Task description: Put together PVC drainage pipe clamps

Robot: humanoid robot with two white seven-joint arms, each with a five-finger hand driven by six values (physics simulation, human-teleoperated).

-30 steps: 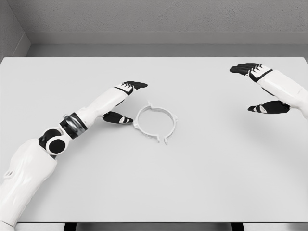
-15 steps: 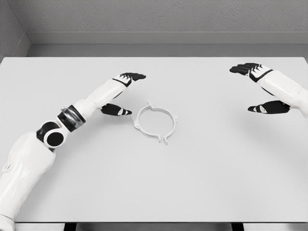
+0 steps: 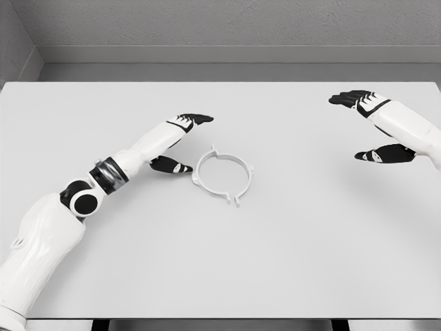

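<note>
White arms — black-fingered robot hand [image 3: 180, 141], black-and-silver elbow joint [image 3: 93, 189].

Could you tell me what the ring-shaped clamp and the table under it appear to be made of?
The pipe clamp looks like white moulded plastic, probably PVC: a thin, uniform band with small tabs and a matte, even colour. The table looks like a smooth, matte light-grey board, perhaps laminate; it shows no grain or gloss. As this is a simulator render, both are guesses from the look.
</note>
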